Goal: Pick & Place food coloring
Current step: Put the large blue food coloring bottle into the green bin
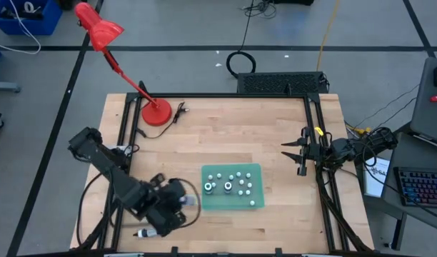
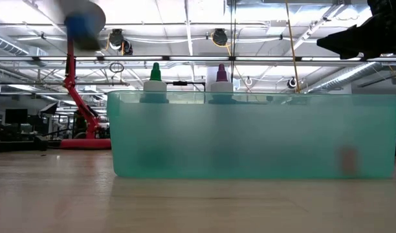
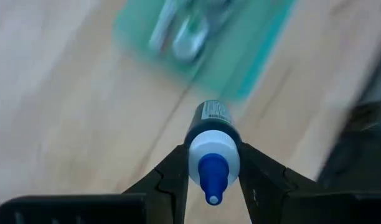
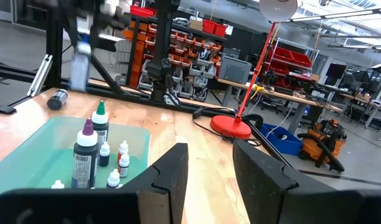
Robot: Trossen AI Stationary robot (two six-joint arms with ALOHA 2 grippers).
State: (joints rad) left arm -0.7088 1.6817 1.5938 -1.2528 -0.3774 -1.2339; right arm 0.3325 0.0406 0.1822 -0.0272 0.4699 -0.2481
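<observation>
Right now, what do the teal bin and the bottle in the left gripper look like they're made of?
The teal bin looks like frosted translucent plastic: bottle shapes show dimly through its wall. The blue-tipped bottle clamped in the left gripper appears to be dark plastic with a ribbed white cap, though blurred.

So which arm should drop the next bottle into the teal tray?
Left. The left gripper already grips a blue-tipped bottle close beside the teal tray. The right gripper waits open and empty, farther off at the table's right edge.
</observation>
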